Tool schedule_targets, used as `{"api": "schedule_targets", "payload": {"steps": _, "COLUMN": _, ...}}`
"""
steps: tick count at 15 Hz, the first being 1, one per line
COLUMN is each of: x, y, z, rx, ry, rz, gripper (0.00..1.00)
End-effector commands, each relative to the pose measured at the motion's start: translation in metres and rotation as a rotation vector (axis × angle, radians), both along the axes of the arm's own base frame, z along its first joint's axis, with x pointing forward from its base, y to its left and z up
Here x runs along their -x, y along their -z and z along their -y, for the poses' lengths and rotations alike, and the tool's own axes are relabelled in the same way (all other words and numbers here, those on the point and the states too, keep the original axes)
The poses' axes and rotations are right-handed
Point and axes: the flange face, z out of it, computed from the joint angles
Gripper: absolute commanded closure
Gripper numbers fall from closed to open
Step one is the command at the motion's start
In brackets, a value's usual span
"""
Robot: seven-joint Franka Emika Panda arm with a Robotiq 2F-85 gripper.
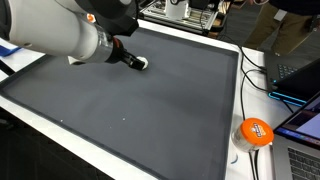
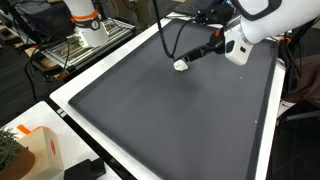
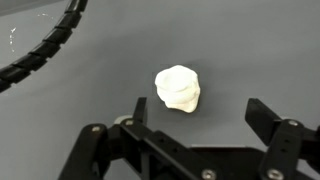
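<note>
A small crumpled white lump [image 3: 178, 88] lies on the dark grey mat [image 3: 90, 100]. In the wrist view my gripper [image 3: 198, 112] is open, its two black fingers spread wide, and the lump sits just beyond and between the fingertips, untouched. In both exterior views the gripper [image 1: 137, 63] [image 2: 183, 64] is low over the mat near its far edge, right at the white lump [image 1: 141, 64] [image 2: 180, 67]. Nothing is held.
The mat [image 1: 130, 110] has a white table top around it. An orange round object [image 1: 255, 132] and laptops [image 1: 300, 120] lie beside it. A black cable [image 3: 50, 50] hangs from my arm above the mat. A wire rack [image 2: 80, 45] and a cardboard box [image 2: 35, 150] stand off the mat.
</note>
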Motion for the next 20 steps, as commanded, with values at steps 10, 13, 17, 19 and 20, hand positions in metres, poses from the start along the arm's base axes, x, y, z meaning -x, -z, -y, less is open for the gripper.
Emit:
{"api": "schedule_targets", "payload": {"steps": 10, "x": -0.003, "y": 0.023, "z": -0.007, "rx": 0.022, "ry": 0.009, "rz": 0.008, "gripper": 0.00}}
{"api": "schedule_targets", "payload": {"steps": 13, "x": 0.002, "y": 0.031, "z": -0.010, "rx": 0.030, "ry": -0.021, "rz": -0.018, "gripper": 0.00}}
{"api": "schedule_targets", "payload": {"steps": 17, "x": 0.007, "y": 0.041, "z": -0.006, "rx": 0.023, "ry": -0.078, "rz": -0.057, "gripper": 0.00}}
{"api": "schedule_targets", "payload": {"steps": 19, "x": 0.006, "y": 0.038, "z": -0.008, "rx": 0.013, "ry": -0.052, "rz": -0.043, "gripper": 0.00}}
{"api": "schedule_targets", "payload": {"steps": 20, "x": 0.006, "y": 0.039, "z": -0.007, "rx": 0.013, "ry": -0.057, "rz": -0.048, "gripper": 0.00}}
